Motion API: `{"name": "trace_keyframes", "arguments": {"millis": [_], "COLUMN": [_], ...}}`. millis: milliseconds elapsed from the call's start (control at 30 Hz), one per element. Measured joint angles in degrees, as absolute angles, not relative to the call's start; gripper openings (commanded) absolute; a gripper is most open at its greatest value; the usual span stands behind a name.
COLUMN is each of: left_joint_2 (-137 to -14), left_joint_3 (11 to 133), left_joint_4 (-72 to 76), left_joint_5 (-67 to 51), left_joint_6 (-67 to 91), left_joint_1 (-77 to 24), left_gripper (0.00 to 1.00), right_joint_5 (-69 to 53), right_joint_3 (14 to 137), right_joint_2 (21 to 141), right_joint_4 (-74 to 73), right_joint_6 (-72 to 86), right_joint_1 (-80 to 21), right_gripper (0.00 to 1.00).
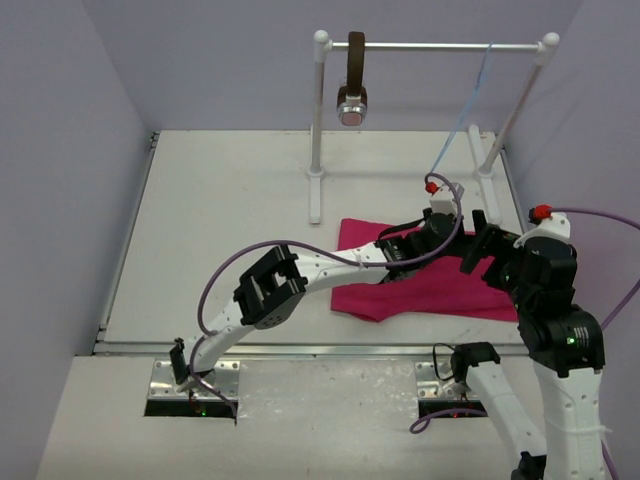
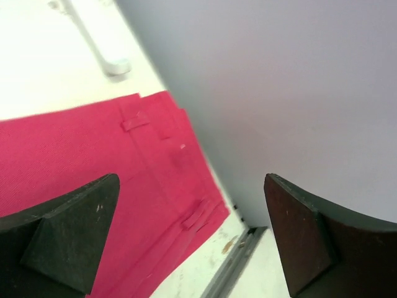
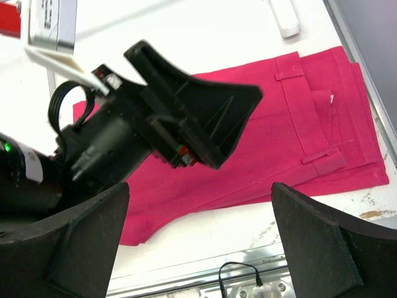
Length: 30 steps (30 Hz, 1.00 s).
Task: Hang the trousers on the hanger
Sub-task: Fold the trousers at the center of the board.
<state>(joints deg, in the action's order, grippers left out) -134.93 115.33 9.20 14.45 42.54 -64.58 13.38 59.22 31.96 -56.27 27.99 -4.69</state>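
both hands empty, jaws wide. left hand (image 2: 189,208) over waistband end of trousers (image 1: 440,290), flat on table (image 1: 230,220); right hand (image 3: 198,230) just beside. i risk arms colliding, or pinching one layer only. hanger (image 1: 462,115) hangs on rail (image 1: 430,45), well apart.

The white tubular left arm (image 1: 325,266) and the white tubular right arm (image 1: 565,425) carry blocky black joint housings (image 1: 268,290). A thin purple cable (image 1: 212,285) loops along each, near a small red cap (image 1: 432,186). The left gripper (image 2: 191,186) has matte black wedge-shaped fingers (image 2: 68,230).
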Motion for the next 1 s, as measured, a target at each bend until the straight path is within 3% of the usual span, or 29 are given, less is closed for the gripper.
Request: {"name": "trace_keyframes", "arguments": {"millis": [200,300,400,567,767,800,833,933,1000], "left_joint_2": [-126.2,-119.0,-109.8,-104.2,-109.0,-109.7,-110.9,-113.5,-114.9], "left_joint_3": [106.4,102.5,90.8,69.6,66.2,66.2,66.2,66.4,66.4], "left_joint_4": [-1.1,-13.3,-17.6,-12.0,-4.4,-2.5,-1.2,2.2,3.5], "left_joint_5": [19.9,22.8,22.8,11.9,-1.7,-3.8,-5.4,-8.9,-10.5], "left_joint_6": [42.4,47.3,49.8,48.0,44.0,43.5,43.2,42.7,42.6], "left_joint_1": [-62.6,-57.5,-49.3,-38.3,-38.6,-38.8,-39.0,-39.1,-39.0], "left_gripper": [1.00,1.00,0.99,0.94,0.84,0.80,0.68,0.24,0.03], "right_joint_5": [12.4,9.9,5.7,-0.8,-6.5,-6.9,-7.3,-7.9,-8.0], "right_joint_3": [59.2,57.4,52.1,47.7,39.9,38.5,37.6,36.6,36.6], "right_joint_2": [32.7,34.3,36.9,41.3,46.9,47.5,47.8,47.9,47.7], "right_joint_4": [-56.1,-54.5,-52.4,-50.3,-43.7,-43.3,-43.2,-42.7,-41.8], "right_joint_6": [27.8,27.2,27.2,27.7,28.0,28.1,28.1,28.1,28.1], "right_joint_1": [-4.7,-4.7,-4.7,-4.7,-4.7,-4.7,-4.7,-4.7,-4.7], "right_gripper": [0.96,0.96,0.95,0.93,0.92,0.92,0.92,0.92,0.92]}}
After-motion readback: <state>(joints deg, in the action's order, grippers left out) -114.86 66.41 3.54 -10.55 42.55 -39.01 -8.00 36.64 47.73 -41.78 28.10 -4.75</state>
